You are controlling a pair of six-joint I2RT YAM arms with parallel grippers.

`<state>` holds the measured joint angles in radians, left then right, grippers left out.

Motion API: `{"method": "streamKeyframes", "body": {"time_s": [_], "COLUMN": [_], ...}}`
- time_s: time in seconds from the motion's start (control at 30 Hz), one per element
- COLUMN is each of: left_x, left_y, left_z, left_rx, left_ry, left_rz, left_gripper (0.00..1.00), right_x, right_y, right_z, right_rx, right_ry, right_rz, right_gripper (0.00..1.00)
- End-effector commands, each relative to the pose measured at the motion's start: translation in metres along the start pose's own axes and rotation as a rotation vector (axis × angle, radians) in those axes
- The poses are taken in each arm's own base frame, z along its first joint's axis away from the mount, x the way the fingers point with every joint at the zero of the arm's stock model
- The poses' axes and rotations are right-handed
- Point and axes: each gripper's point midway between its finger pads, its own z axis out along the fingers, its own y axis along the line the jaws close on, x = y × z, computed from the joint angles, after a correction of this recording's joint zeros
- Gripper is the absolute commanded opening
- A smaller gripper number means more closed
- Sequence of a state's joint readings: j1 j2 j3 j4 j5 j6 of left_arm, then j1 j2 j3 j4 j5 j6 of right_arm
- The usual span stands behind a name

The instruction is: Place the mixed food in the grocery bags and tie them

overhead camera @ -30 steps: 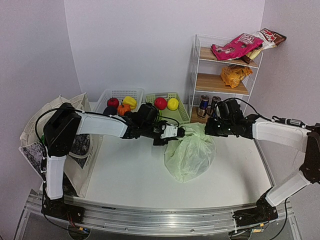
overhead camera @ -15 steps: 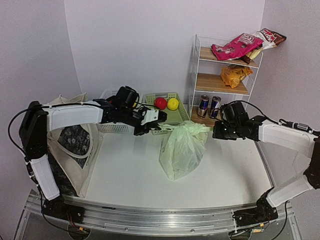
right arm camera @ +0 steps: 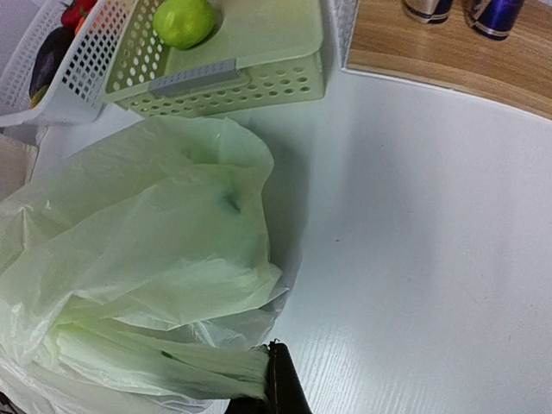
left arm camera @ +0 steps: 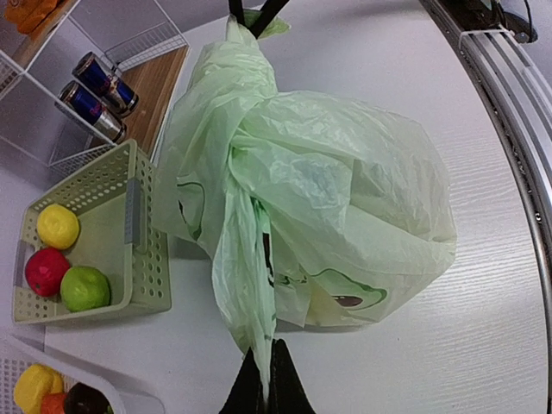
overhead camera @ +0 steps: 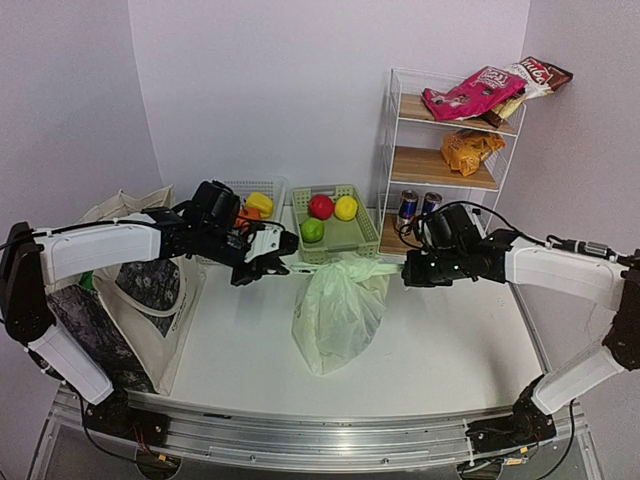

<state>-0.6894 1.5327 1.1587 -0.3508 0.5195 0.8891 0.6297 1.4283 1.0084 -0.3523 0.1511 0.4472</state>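
The pale-green plastic grocery bag [overhead camera: 338, 312] with avocado print stands bulging in the middle of the table, its contents hidden. My left gripper [overhead camera: 290, 256] is shut on the bag's left handle [left arm camera: 250, 285], which is twisted into a strip. My right gripper [overhead camera: 405, 277] is shut on the right handle [right arm camera: 172, 366]. The two handles are stretched apart across the bag's top. The cream canvas tote [overhead camera: 150, 292] sits at the left edge. Two blue-silver drink cans [overhead camera: 418, 205] stand on the rack's bottom shelf, and an orange crisp packet [overhead camera: 468, 150] lies on the middle shelf.
A green basket [overhead camera: 352, 240] behind the bag holds red, yellow and green fruit. A white basket [overhead camera: 232, 188] with more produce stands to its left. The white wire rack [overhead camera: 392, 150] at back right carries a pink crisp packet [overhead camera: 470, 92] on top.
The left arm has shifted left and the bag has slid left with it. The left gripper drew back toward the tote, pulling its handle out taut.
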Motion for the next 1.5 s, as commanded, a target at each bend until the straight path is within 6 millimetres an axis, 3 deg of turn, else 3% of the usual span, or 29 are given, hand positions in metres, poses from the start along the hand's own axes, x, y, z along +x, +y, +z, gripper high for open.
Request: {"method": "streamKeyframes", "body": {"time_s": [0.0, 0.13, 0.33, 0.6, 0.93, 1.07, 1.17, 1.37, 1.47], "left_x": [0.043, 0.051, 0.069, 0.079, 0.083, 0.078, 0.069, 0.059, 0.062], "left_y": [0.01, 0.043, 0.084, 0.101, 0.126, 0.116, 0.101, 0.064, 0.047], "left_z": [-0.021, -0.01, -0.023, -0.047, -0.069, -0.071, -0.076, -0.08, -0.08], "left_rx": [-0.075, -0.168, -0.266, -0.369, -0.448, -0.417, -0.376, -0.283, -0.248], "left_ry": [0.124, 0.132, 0.154, 0.157, 0.156, 0.136, 0.106, 0.056, 0.057], "left_rz": [-0.103, -0.112, -0.135, -0.101, -0.098, -0.09, -0.093, -0.121, -0.129], "left_gripper": [0.0, 0.0, 0.0, 0.0, 0.0, 0.0, 0.0, 0.0, 0.0], "right_x": [-0.002, -0.023, -0.055, -0.064, -0.085, -0.085, -0.082, -0.093, -0.092], "right_y": [-0.009, 0.009, 0.044, 0.062, 0.102, 0.103, 0.099, 0.099, 0.087], "right_z": [0.022, 0.057, 0.104, 0.152, 0.178, 0.173, 0.156, 0.086, 0.062], "right_rx": [0.089, 0.069, -0.024, -0.067, -0.143, -0.147, -0.145, -0.181, -0.149], "right_ry": [0.066, 0.079, 0.06, 0.034, -0.011, -0.012, -0.015, -0.082, -0.114], "right_rz": [0.027, -0.009, -0.037, -0.063, -0.099, -0.101, -0.116, -0.159, -0.161], "right_gripper": [0.0, 0.0, 0.0, 0.0, 0.0, 0.0, 0.0, 0.0, 0.0]}}
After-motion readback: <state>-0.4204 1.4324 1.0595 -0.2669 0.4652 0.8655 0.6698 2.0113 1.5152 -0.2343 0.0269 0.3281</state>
